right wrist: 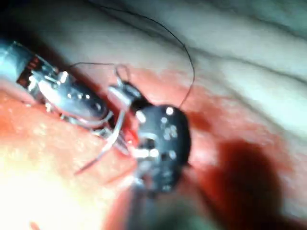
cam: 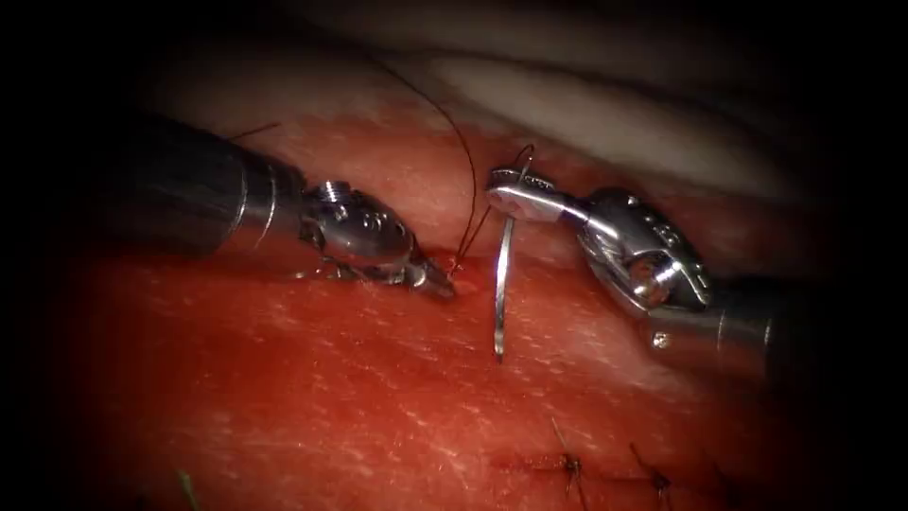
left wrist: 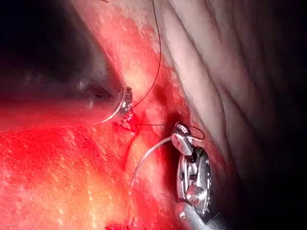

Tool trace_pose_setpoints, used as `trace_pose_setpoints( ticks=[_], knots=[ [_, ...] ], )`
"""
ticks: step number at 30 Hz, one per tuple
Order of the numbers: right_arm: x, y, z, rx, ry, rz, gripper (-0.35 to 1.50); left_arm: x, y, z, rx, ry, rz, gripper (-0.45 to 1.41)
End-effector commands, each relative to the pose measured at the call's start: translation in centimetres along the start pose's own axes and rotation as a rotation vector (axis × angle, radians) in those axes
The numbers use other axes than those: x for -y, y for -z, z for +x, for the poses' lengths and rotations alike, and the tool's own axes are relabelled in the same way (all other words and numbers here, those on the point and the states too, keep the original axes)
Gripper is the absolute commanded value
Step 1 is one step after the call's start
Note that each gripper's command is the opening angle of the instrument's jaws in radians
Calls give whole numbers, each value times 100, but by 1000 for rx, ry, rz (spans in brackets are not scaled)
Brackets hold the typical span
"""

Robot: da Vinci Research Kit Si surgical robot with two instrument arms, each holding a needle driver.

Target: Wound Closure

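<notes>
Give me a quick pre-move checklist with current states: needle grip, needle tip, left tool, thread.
1. Right tool shut on the needle near its thread end: ok.
2. Needle tip hangs downward, out of the tissue: ok.
3. Left tool tip at the red tissue where the thread emerges; what its jaws hold: cannot tell.
4. Thread arcs up from that spot, not wrapped around either tool: ok.
5. Earlier stitches lie closed below the needle tip: ok.

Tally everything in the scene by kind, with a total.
Grippers: 2, left gripper shut on the tissue, right gripper shut on the needle's thread end.
Needle: 1, out of the tissue.
Thread: 1.
Finished stitches: 2.
Tissue: 1.
Total: 7.
</notes>
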Motion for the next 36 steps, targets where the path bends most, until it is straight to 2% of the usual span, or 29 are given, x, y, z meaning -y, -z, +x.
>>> trace_pose_setpoints(
  ticks=[1, 9, 15, 17, 20, 26, 36],
  knots=[
    [-2, -10, -3, -1, 21, 5, -35, 3, -10, 0, 8, 0, 2, -35],
    [-7, -21, -3, 3, 116, 31, -35, 11, -20, 12, 89, 12, 3, -35],
    [-16, -32, -2, -2, 233, 43, -35, -3, -33, 4, 214, 11, -67, -35],
    [-18, -35, -2, -2, 281, 41, -35, -11, -38, -3, 281, 0, -94, -35],
    [-21, -37, -2, -4, 336, 26, -35, -16, -41, -7, 314, -12, -120, -35],
    [-29, -50, -16, 6, 458, -11, -35, -30, -34, -2, 322, -29, -143, -35],
    [-37, -45, -43, 18, 536, -19, -35, -37, -17, 11, 275, -51, -174, -33]
  ],
)
